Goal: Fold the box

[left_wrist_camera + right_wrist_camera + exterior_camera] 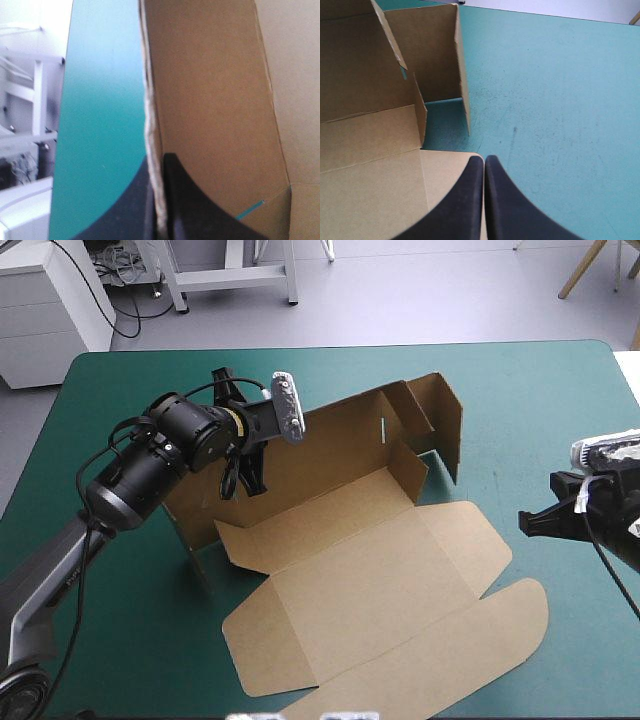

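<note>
The brown cut-board box [370, 590] is shown at the middle of the teal-green-covered table [560, 400], lid flat, rear wall raised. Only the left wrist view reveals the left gripper [159, 165] pinched on that wall's edge. The right gripper [484, 159] is seen closed and empty near the table's right edge.

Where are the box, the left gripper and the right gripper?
box [370, 580]: high view, flat middle panel.
left gripper [158, 159]: left wrist view, between the fingertips.
right gripper [484, 159]: right wrist view, where fingertips meet.
</note>
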Robot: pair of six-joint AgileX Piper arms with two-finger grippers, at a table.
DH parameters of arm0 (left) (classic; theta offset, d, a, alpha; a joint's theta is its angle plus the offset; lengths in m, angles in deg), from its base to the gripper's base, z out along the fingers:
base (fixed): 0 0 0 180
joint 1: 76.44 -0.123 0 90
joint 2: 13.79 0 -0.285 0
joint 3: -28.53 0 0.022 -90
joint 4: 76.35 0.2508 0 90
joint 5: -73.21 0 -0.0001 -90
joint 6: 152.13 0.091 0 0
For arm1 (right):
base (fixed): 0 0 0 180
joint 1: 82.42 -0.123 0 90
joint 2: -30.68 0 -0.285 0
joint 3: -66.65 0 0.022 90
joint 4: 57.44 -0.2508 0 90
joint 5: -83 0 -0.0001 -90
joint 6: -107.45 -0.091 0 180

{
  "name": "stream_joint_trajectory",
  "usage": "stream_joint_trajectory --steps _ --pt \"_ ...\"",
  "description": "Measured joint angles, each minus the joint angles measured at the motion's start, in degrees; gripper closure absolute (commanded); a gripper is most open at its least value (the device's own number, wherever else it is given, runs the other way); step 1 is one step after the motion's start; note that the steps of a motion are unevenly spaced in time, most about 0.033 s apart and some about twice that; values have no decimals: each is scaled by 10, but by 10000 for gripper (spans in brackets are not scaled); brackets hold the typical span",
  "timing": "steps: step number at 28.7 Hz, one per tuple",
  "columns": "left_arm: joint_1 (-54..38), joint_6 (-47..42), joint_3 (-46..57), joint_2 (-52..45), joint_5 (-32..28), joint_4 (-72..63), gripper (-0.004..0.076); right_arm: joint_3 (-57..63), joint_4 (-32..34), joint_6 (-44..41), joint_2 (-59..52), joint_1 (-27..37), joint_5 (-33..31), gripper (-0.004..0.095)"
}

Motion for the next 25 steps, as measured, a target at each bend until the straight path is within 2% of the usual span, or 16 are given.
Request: stream_joint_trajectory --steps 11,22,25 --pt "23 93 74 -29 -70 18 734 0 0 0 0 0 -1 922" --pt "26 159 223 -124 -206 29 734 0 -9 -2 -1 0 -15 922" --pt "26 169 261 -134 -269 39 734 -3 -17 -2 -1 0 -29 921"
